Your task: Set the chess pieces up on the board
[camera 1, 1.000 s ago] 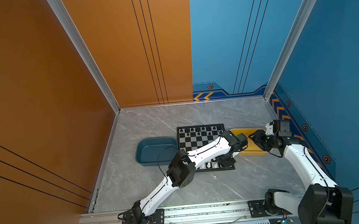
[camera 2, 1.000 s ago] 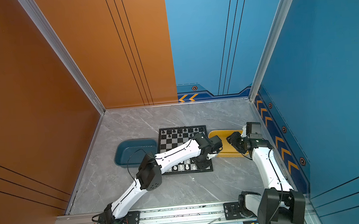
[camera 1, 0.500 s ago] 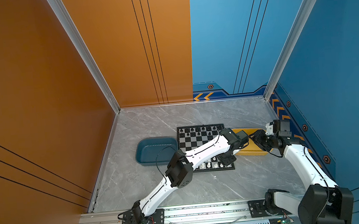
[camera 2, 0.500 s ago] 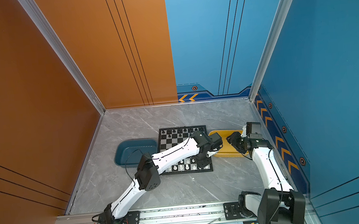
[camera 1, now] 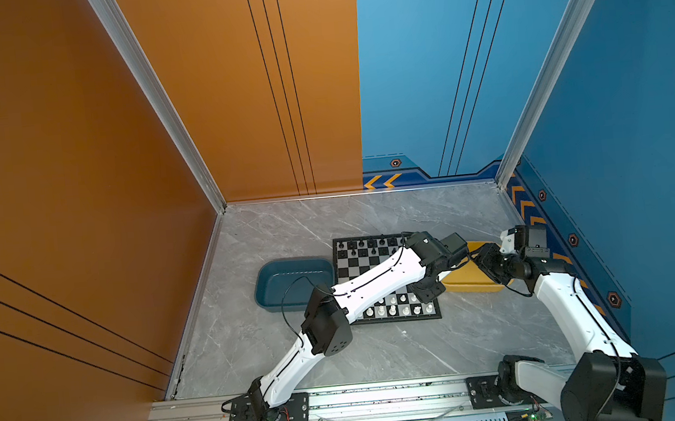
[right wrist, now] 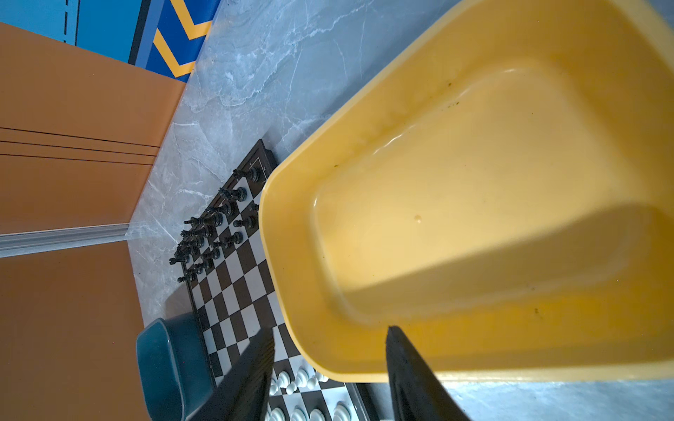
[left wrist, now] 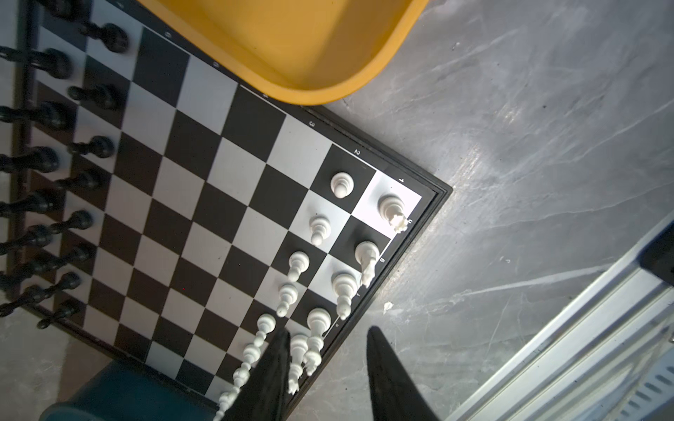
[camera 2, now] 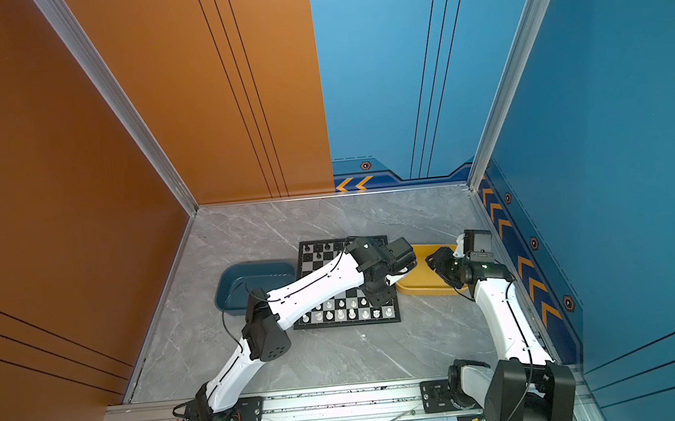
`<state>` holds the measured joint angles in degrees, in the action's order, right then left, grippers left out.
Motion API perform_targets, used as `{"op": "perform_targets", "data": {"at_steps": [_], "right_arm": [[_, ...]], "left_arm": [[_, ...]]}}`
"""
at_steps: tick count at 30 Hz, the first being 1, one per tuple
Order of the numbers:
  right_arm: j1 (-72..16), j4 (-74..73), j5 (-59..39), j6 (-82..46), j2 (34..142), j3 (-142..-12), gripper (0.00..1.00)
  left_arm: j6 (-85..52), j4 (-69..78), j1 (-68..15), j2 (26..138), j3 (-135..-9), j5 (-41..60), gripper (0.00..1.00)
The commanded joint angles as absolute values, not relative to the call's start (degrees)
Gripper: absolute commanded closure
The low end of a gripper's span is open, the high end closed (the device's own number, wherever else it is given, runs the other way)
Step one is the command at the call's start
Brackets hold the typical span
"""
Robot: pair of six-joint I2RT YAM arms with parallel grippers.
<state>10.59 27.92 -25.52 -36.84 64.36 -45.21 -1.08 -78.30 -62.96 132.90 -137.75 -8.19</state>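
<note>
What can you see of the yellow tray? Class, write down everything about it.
The yellow tray is a shallow rectangular tub with rounded corners, sloping walls and a thick rim, apparently smooth glossy plastic. It sits flat on the grey marbled table beside the board; in the left wrist view its rim overlaps the board's frame, though contact cannot be judged. Its visible inside holds nothing but tiny specks. The open right hand hovers over it, apparently clear of it.

The black chess pieces [left wrist: 113,38] looked glossy plastic; white chess pieces [left wrist: 341,184] matt plastic; board [left wrist: 197,145] smooth, slight sheen. Yellow tray [right wrist: 474,164] glossy plastic; tabletop [left wrist: 529,127] smooth, marble-patterned, faintly reflective; base rail [camera 1: 385,399] bare metal.
</note>
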Motion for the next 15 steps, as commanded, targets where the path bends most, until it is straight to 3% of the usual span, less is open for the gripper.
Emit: {"op": "perform_targets", "data": {"at_steps": [1, 6, 10, 13, 15], "right_arm": [[11.1, 29.8, -25.8, -36.1, 63.0, -47.4, 0.48], [11.1, 31.3, -25.5, -35.8, 61.5, -49.6, 0.47], [11.1, 33.6, -24.2, -34.8, 60.2, -51.6, 0.47], [11.1, 35.8, -23.5, -33.4, 59.9, -53.8, 0.45], [11.1, 36.7, -23.5, -32.2, 59.8, -55.5, 0.42]], "left_arm": [[-0.2, -80.0, -61.9, 127.3, -139.7, -12.1, 0.62], [-1.6, -77.5, -57.7, 119.4, -138.7, -16.6, 0.59], [-1.4, -69.2, -54.3, 109.9, -129.6, -19.9, 0.57], [-1.4, -60.1, -51.5, 100.6, -118.8, -22.1, 0.49], [-1.5, -51.7, -49.0, 92.9, -109.0, -23.0, 0.39]]}}
